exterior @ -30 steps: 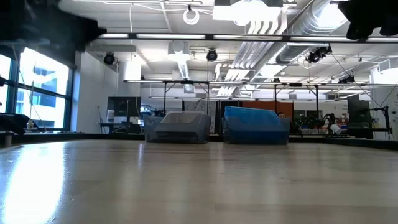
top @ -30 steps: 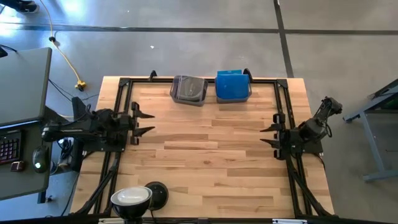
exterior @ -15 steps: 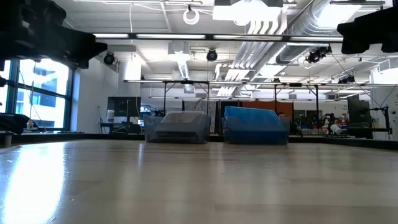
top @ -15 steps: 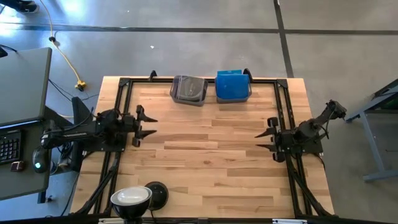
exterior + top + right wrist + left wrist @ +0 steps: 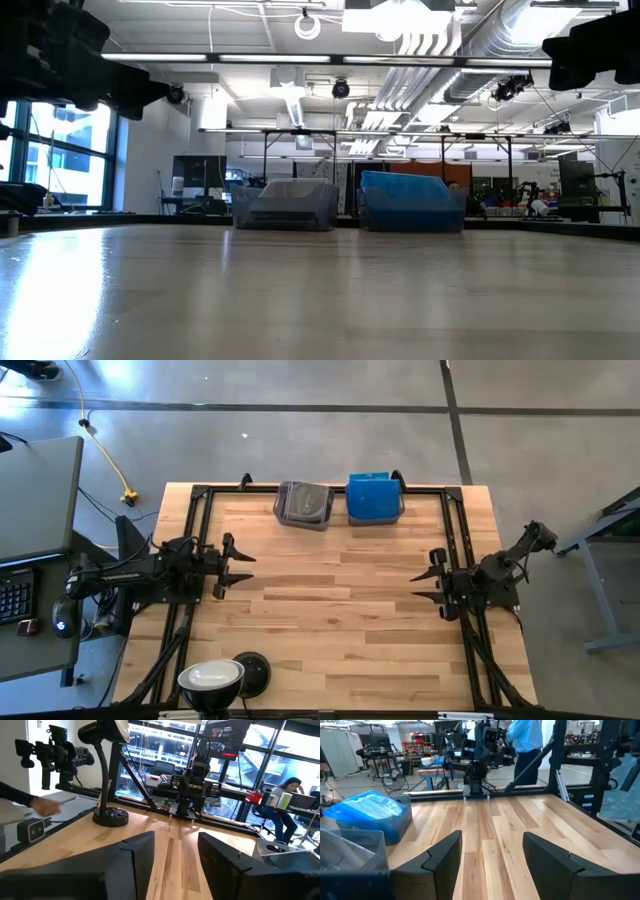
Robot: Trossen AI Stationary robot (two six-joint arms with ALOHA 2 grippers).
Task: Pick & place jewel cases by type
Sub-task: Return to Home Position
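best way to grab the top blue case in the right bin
Probably from straight above, pinching two opposite edges of the translucent blue square jewel case: it lies roughly flat atop the pile, and the walls of the blue rectangular bin block any sideways approach.

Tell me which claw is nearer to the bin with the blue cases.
Right. The right claw is at the table's right side, diagonally below the bin in the high view. The left claw is at the far left side.
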